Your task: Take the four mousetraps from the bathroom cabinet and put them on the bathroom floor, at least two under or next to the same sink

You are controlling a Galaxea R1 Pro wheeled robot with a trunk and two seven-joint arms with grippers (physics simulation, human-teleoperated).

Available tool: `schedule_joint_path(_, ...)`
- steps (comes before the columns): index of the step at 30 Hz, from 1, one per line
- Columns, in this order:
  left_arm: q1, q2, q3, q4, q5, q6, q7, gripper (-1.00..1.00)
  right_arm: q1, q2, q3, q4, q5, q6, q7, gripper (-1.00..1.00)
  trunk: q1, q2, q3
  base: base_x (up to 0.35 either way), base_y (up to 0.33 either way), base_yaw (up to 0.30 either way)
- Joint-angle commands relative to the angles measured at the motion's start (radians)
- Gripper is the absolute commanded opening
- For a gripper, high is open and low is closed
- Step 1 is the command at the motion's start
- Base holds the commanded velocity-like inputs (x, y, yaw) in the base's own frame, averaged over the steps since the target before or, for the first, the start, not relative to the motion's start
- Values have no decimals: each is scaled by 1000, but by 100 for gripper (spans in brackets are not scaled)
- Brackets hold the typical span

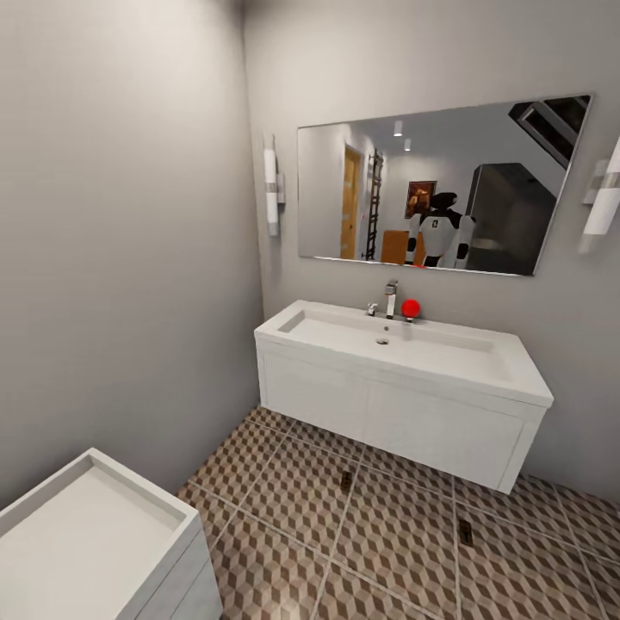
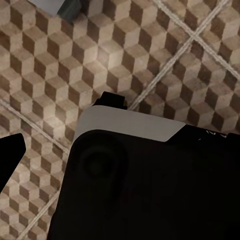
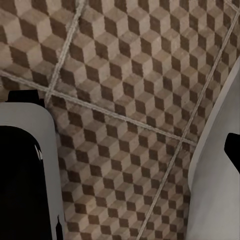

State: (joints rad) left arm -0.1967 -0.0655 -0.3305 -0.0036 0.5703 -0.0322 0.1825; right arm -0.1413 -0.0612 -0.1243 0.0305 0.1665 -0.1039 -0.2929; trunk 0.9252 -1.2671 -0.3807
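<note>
Two small dark-brown mousetraps lie flat on the cube-patterned bathroom floor [image 1: 284, 525] in the head view. One mousetrap [image 1: 346, 482] is in front of the middle of the white vanity, and the other mousetrap [image 1: 466, 532] is further right, near the vanity's right end. Above them is the wide white sink [image 1: 344, 331] with its chrome tap [image 1: 390, 299]. The cabinet is in view. My left gripper's black fingertip [image 2: 10, 161] and my right gripper's black fingertip [image 3: 233, 150] show at the picture edges, the left one over floor tiles and the right one over a smooth white surface. I see nothing held in either.
The corner of the white cabinet [image 1: 95, 534] fills the lower left. A red ball [image 1: 411, 308] sits by the tap. A wide mirror [image 1: 439, 185] with wall lights on both sides reflects the robot. Grey walls close in at left and behind the sink.
</note>
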Motion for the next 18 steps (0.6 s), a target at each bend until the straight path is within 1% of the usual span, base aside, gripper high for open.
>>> schedule_joint_path(1,0,-1,-8,0,9,-3,3,100,-1,0,-9,3,10,-6,-3,100,0,-1,-1,0,0,9)
schedule_joint_path(18,2,-3,-9,-1,9,-5,3,100,-1,10,-9,3,8,-6,-1,100,0,-1,-1,0,0,2)
